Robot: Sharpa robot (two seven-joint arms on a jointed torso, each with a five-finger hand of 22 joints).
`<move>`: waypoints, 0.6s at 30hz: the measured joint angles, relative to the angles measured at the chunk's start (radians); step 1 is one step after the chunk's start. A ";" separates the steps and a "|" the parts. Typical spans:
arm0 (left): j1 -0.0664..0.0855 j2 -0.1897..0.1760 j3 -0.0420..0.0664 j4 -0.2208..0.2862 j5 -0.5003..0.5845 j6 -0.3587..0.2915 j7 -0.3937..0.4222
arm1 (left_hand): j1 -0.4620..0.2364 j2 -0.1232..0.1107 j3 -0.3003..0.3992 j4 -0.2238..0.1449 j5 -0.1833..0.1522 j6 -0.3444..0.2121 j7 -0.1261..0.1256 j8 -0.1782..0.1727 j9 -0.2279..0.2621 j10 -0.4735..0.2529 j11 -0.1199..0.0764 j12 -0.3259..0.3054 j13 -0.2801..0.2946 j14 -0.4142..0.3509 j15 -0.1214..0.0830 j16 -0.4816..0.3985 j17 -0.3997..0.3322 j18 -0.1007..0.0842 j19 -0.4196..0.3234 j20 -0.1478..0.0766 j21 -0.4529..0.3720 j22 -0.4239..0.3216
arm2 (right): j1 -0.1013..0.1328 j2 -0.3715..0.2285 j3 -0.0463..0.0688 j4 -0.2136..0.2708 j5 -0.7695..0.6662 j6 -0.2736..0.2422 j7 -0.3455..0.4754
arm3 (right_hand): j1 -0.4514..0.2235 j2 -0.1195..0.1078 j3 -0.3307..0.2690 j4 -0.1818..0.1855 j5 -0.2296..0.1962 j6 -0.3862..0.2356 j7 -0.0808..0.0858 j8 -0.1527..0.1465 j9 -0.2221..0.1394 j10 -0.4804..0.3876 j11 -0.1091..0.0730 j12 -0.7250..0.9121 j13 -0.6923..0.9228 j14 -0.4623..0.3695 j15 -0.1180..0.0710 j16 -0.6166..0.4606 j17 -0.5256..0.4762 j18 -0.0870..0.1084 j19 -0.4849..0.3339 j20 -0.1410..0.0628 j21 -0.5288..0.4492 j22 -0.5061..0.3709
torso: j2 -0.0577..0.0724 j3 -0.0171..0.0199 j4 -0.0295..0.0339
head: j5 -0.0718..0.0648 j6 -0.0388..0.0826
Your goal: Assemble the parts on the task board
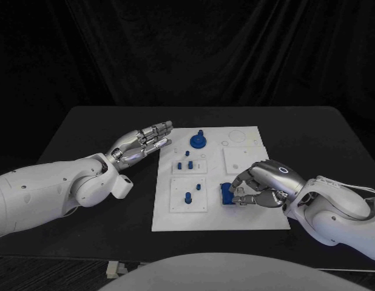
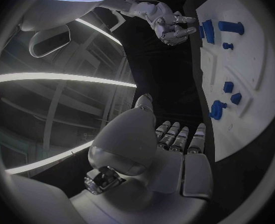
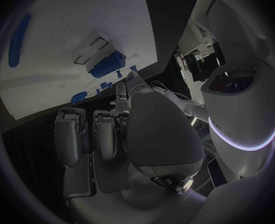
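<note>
Near the board's front edge, the right hand [image 1: 259, 185] curls its silver fingers above a blocky blue part [image 1: 228, 194] — long axis running front to back. The white, flat task board [image 1: 240, 221] carries a smaller oblong part [image 1: 187, 196] beside it. Farther back, the left hand [image 1: 140, 144] hovers off the board's left edge, fingers apart and holding nothing — a round-headed part [image 1: 198, 140] stands near the far edge.

White task board [image 1: 249, 218], blue parts [image 1: 198, 141], black table [image 1: 82, 127], silver right robot hand [image 1: 259, 183], white arms [image 1: 30, 194]
</note>
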 measured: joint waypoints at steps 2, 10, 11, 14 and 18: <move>0.000 0.000 0.000 0.000 0.000 0.001 0.000 | 0.000 0.000 0.000 0.000 0.000 0.000 0.000 0.000 0.000 0.000 0.000 0.000 0.000 0.000 0.000 0.000 0.000 0.000 0.000 0.000 0.000 0.000 | -0.007 -0.001 0.000 0.000 -0.008 -0.011 0.004 | 0.000 0.000 0.000 0.000 0.000 0.000 0.000 0.036 0.022 0.000 0.000 0.000 0.000 0.000 0.000 0.000 0.000 0.000 0.001 -0.005 0.000 0.000 | 0.000 0.0000 0.0001 | 0.000 0.000; 0.000 0.001 0.000 0.000 0.000 0.002 0.000 | 0.003 0.003 0.003 -0.003 0.004 0.005 0.005 0.004 0.001 0.000 0.000 0.000 0.000 0.000 0.000 0.000 0.001 0.000 0.000 0.000 0.000 0.000 | -0.039 -0.002 -0.001 -0.002 -0.048 -0.031 0.006 | -0.036 -0.014 -0.004 0.004 -0.011 -0.191 -0.003 0.451 0.339 0.000 0.000 0.000 0.000 -0.004 -0.004 0.000 0.000 0.000 0.001 -0.005 0.000 0.000 | 0.000 0.0000 0.0003 | 0.000 0.000; 0.000 0.001 0.000 -0.001 0.000 0.002 0.000 | 0.003 0.003 0.003 -0.003 0.004 0.005 0.005 0.004 0.001 0.000 0.000 0.000 0.000 0.000 0.000 0.000 0.001 0.000 0.000 0.000 0.000 0.000 | -0.041 -0.002 -0.001 -0.002 -0.053 -0.031 0.006 | -0.036 -0.014 -0.004 0.004 -0.007 -0.207 -0.002 0.483 0.367 0.000 0.000 0.000 0.000 -0.004 -0.004 0.000 0.000 0.000 0.001 -0.005 0.000 0.000 | 0.000 0.0000 0.0002 | 0.000 0.000; 0.000 0.001 0.000 -0.001 0.000 0.003 0.000 | 0.003 0.003 0.003 -0.003 0.004 0.005 0.005 0.004 0.001 0.000 0.000 0.000 0.000 0.000 0.000 0.000 0.001 0.000 0.000 0.000 0.000 0.000 | -0.045 -0.002 -0.001 -0.004 -0.070 -0.032 0.004 | -0.036 -0.015 -0.004 0.004 0.011 -0.244 -0.003 0.555 0.435 0.000 0.000 0.000 0.000 -0.004 -0.004 0.000 0.000 0.000 0.001 -0.005 -0.001 0.000 | 0.000 0.0000 0.0003 | -0.002 0.000; 0.000 0.003 0.000 -0.002 0.000 0.004 0.000 | 0.003 0.003 0.003 -0.003 0.004 0.005 0.005 0.004 0.001 0.000 0.000 0.000 0.000 0.000 0.000 0.000 0.001 0.000 0.000 0.000 0.000 0.000 | -0.050 0.001 -0.001 -0.012 -0.087 -0.033 0.002 | -0.040 -0.011 0.006 0.005 0.068 -0.263 -0.009 0.607 0.489 0.000 0.000 0.000 0.000 0.000 -0.007 0.000 0.000 0.000 0.001 -0.005 -0.004 0.000 | 0.000 0.0001 0.0003 | -0.006 0.000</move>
